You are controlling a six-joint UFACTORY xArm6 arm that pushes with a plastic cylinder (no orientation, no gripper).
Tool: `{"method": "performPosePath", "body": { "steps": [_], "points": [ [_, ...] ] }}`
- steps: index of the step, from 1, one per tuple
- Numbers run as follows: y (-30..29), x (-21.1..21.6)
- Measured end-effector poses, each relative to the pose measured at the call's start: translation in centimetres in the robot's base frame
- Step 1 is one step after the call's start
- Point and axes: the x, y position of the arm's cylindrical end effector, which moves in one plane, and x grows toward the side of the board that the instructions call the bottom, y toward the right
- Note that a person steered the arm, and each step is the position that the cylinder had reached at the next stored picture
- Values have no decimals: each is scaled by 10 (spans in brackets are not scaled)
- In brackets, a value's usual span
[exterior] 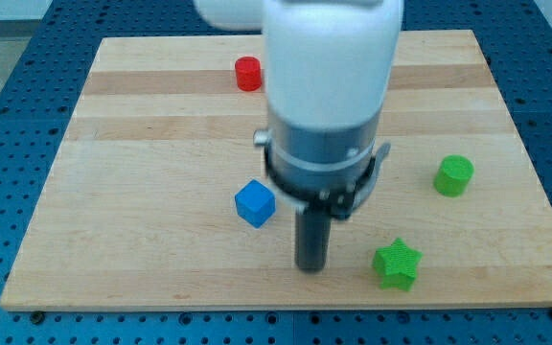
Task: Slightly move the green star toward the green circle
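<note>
The green star [396,264] lies on the wooden board near the view's bottom right. The green circle [453,175] stands up and to the right of it, near the board's right edge. My tip [310,267] rests on the board to the left of the green star, with a gap between them. The arm's pale body fills the middle of the view above the rod and hides part of the board behind it.
A blue cube [255,203] sits just up and left of my tip. A red cylinder [248,73] stands near the board's top edge. The wooden board [113,192] lies on a blue perforated table.
</note>
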Motion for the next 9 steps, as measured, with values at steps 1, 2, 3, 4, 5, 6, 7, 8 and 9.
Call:
{"method": "performPosePath", "body": {
  "steps": [1,2,3,4,5,6,7,8,9],
  "points": [
    [0,15],
    [14,15],
    [72,15],
    [107,15],
    [107,13],
    [102,5],
    [103,3],
    [114,3],
    [123,-1]
  ]
}}
